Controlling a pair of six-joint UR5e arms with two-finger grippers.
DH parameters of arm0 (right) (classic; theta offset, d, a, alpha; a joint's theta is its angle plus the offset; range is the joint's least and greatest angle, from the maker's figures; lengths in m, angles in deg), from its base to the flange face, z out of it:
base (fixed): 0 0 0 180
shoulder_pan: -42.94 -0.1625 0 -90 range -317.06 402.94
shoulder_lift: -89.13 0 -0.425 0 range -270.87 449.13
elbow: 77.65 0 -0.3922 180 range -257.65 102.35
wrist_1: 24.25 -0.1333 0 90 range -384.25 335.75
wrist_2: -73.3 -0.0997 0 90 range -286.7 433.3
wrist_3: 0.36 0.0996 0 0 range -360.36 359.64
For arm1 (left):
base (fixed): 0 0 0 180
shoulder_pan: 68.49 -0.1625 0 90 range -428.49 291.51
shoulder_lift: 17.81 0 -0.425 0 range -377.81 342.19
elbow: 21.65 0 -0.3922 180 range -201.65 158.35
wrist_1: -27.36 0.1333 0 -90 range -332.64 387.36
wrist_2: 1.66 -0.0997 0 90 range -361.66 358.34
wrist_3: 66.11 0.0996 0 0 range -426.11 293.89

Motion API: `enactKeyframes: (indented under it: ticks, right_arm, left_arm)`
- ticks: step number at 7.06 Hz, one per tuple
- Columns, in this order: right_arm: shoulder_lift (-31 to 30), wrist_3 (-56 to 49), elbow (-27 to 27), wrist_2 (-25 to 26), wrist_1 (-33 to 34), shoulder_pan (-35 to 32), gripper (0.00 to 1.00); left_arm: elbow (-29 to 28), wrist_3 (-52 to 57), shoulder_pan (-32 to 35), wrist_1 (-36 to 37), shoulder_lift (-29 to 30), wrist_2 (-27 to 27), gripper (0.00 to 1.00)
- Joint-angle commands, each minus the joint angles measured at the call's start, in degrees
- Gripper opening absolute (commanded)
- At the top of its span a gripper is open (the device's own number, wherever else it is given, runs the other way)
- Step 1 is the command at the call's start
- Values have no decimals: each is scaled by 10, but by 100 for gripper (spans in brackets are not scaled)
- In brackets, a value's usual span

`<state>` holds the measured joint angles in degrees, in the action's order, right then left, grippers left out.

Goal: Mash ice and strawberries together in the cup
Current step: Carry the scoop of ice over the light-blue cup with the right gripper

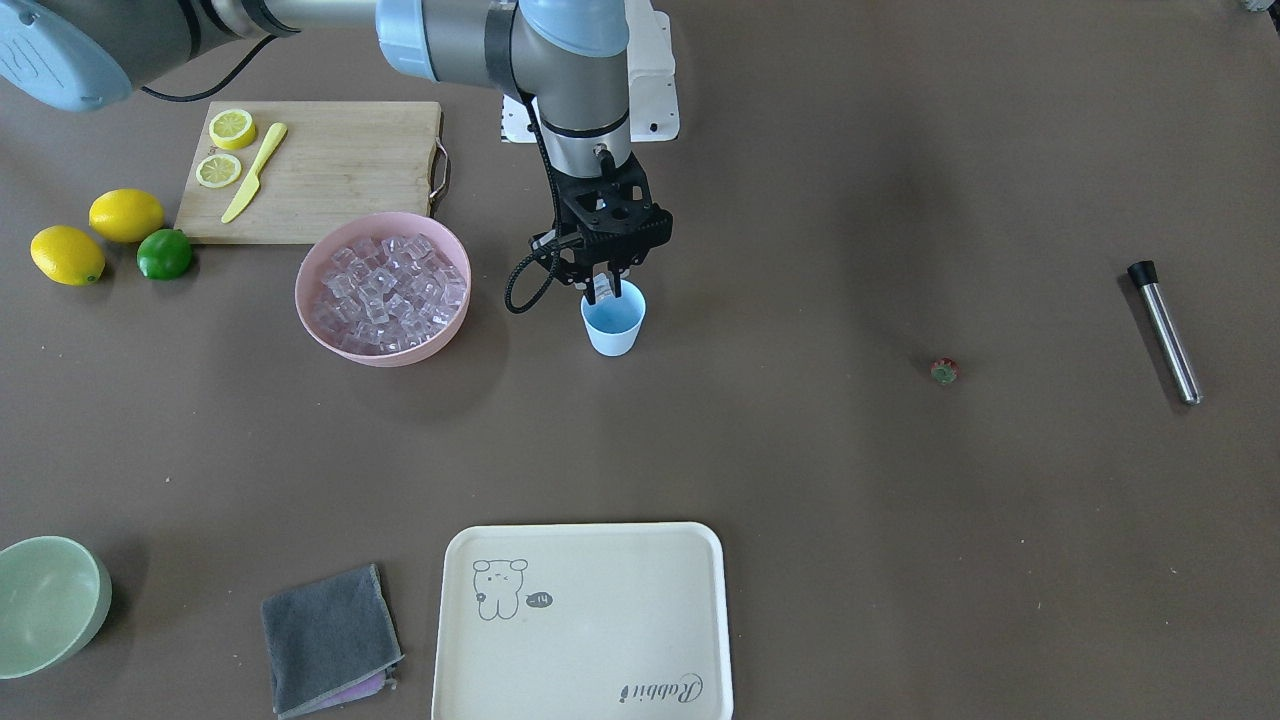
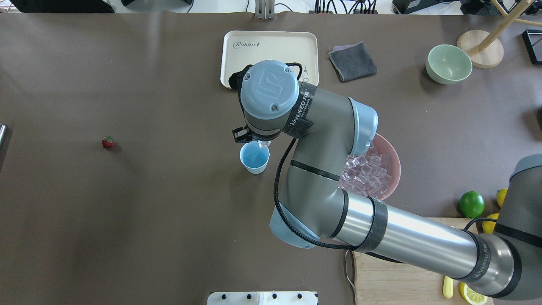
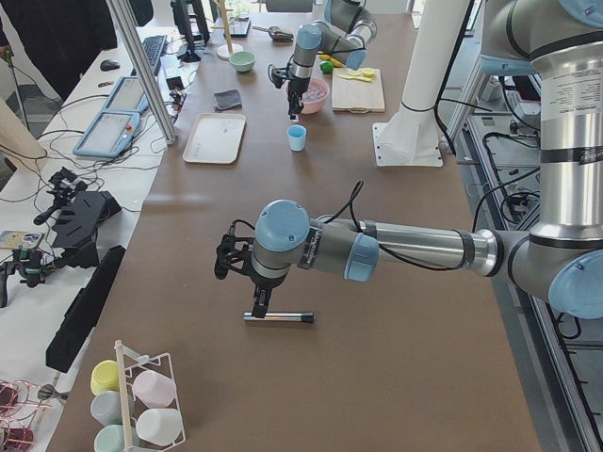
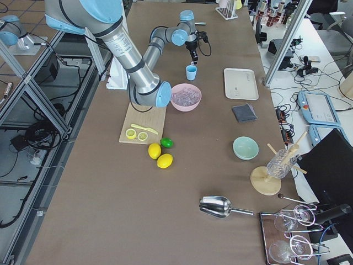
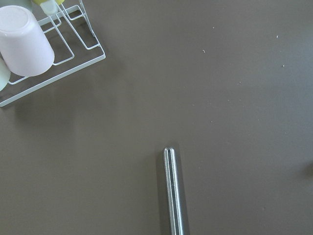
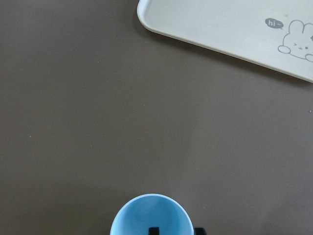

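Note:
The pale-blue cup (image 1: 613, 325) stands mid-table; it also shows in the overhead view (image 2: 254, 157) and at the bottom of the right wrist view (image 6: 150, 215). My right gripper (image 1: 603, 292) hangs just over the cup's rim, shut on a clear ice cube (image 1: 603, 287). More ice (image 1: 385, 285) fills the pink bowl (image 1: 383, 355) beside the cup. The strawberry (image 1: 944, 371) lies alone on the table, far from the cup. My left gripper (image 3: 258, 309) hovers at one end of a steel muddler (image 1: 1165, 330); I cannot tell whether it is open or shut.
A cutting board (image 1: 320, 170) holds lemon halves and a yellow knife, with two lemons (image 1: 95, 235) and a lime (image 1: 164, 253) beside it. A cream tray (image 1: 585, 620), a grey cloth (image 1: 330, 640) and a pale-green bowl (image 1: 45, 605) sit along one edge. A cup rack (image 5: 54, 54) stands near the muddler.

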<state>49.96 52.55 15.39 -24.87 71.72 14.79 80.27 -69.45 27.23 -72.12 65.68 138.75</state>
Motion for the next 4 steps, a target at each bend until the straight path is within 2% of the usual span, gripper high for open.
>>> enactKeyframes:
  ticks: [1, 3, 4]
  right_arm:
    - [2, 2, -12, 7, -3, 7, 0]
    - [1, 18, -15, 15, -16, 14, 0]
    - [0, 38, -29, 17, -46, 19, 7]
  left_arm:
    - [-1, 0, 0, 0, 0, 0, 99]
    - [-2, 0, 0, 0, 0, 0, 99]
    - [-2, 0, 0, 0, 0, 0, 99]
